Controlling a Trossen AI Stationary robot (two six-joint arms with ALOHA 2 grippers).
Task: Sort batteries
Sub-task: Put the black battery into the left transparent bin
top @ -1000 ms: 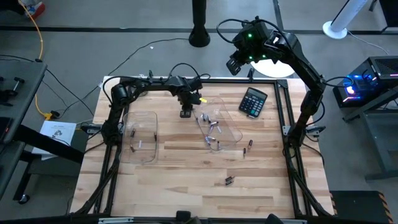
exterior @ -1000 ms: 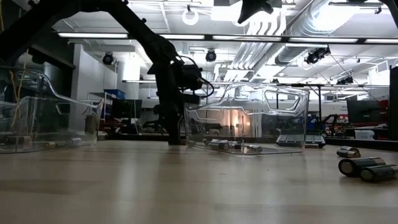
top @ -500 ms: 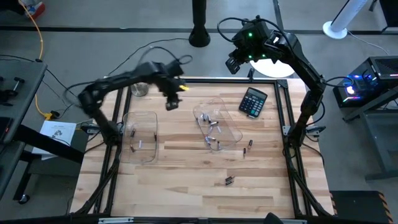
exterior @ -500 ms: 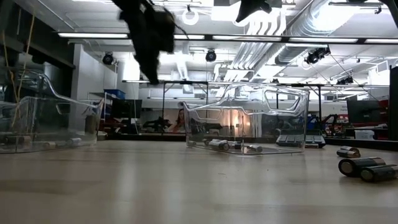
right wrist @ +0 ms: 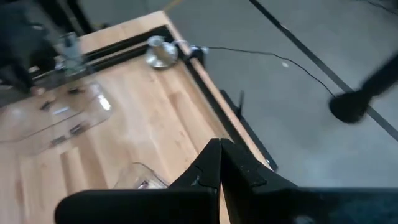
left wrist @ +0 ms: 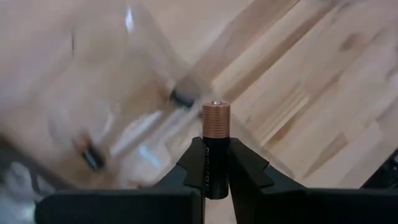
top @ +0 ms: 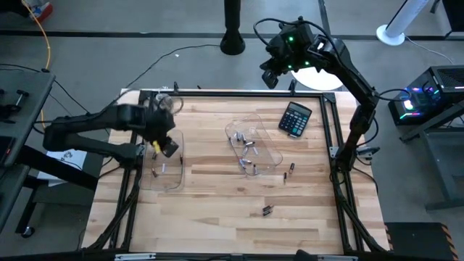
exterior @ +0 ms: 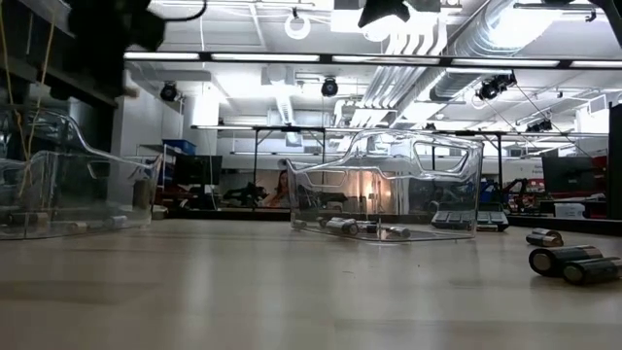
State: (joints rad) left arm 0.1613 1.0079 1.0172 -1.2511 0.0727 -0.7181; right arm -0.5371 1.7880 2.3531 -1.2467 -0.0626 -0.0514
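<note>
The left gripper (left wrist: pixel 216 177) is pinching a black battery with a ribbed copper top (left wrist: pixel 216 140), hovering over the clear plastic tray (top: pixel 168 177) at the left of the butcher-block table (top: pixel 217 210). The middle tray (top: pixel 264 145) holds a pile of little cylinders, with a few loose batteries (top: pixel 267 210) on the wood lower right. The right gripper (right wrist: pixel 219 162) is up high near the upper right, fingers pressed together with nothing between them.

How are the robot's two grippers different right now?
The left gripper is shut on a battery with a copper-coloured end; the right gripper is shut on nothing. The left gripper hangs over the left clear tray; the right gripper waits raised past the table's far edge. Both have dark fingers.
</note>
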